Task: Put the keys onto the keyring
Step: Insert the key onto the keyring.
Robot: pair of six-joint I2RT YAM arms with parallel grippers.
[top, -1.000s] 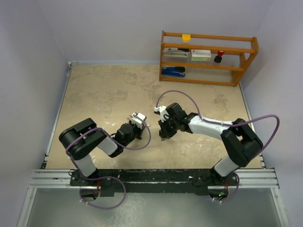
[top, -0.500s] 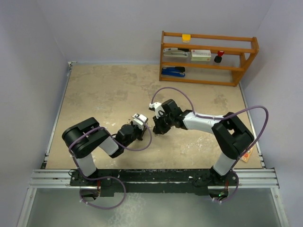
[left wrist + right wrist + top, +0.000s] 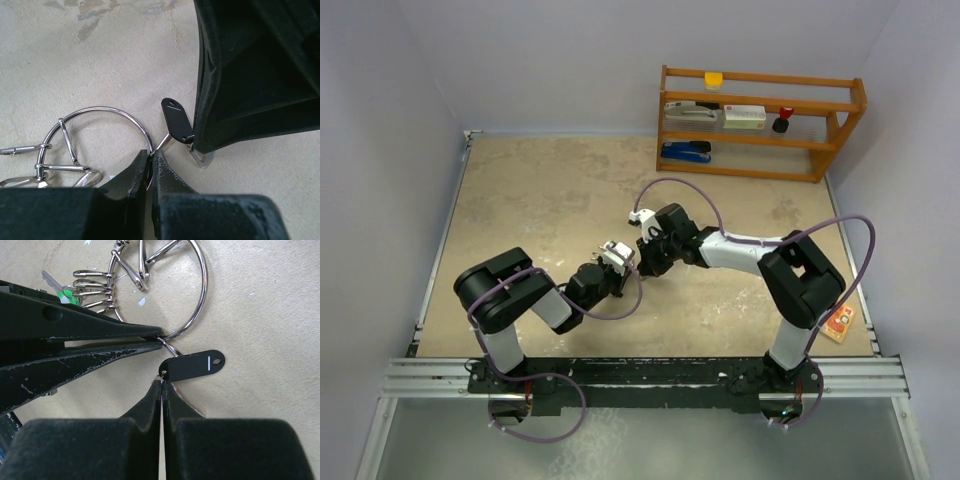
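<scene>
The keyring (image 3: pixel 102 114) is a silver wire ring lying on the beige table. My left gripper (image 3: pixel 150 156) is shut on its near right edge. Several wire clips (image 3: pixel 60 167) hang on the ring's left side. In the right wrist view the ring (image 3: pixel 200 295) lies at the top, with silver clips (image 3: pixel 92 290) and the green-headed key (image 3: pixel 67 295) at its left. My right gripper (image 3: pixel 162 382) is shut on a thin wire clip (image 3: pixel 202 157) that carries a black tag (image 3: pixel 194 365). The tag lies just off the ring beside the left fingertips (image 3: pixel 150 332). In the top view both grippers (image 3: pixel 620 262) (image 3: pixel 646 264) meet at mid-table.
A wooden shelf (image 3: pixel 760 120) stands at the back right with a stapler and small items. An orange card (image 3: pixel 838 322) lies near the table's right edge. Purple cables loop over both arms.
My right gripper has moved left, up to the left gripper and the ring. The left arm has hardly moved.
</scene>
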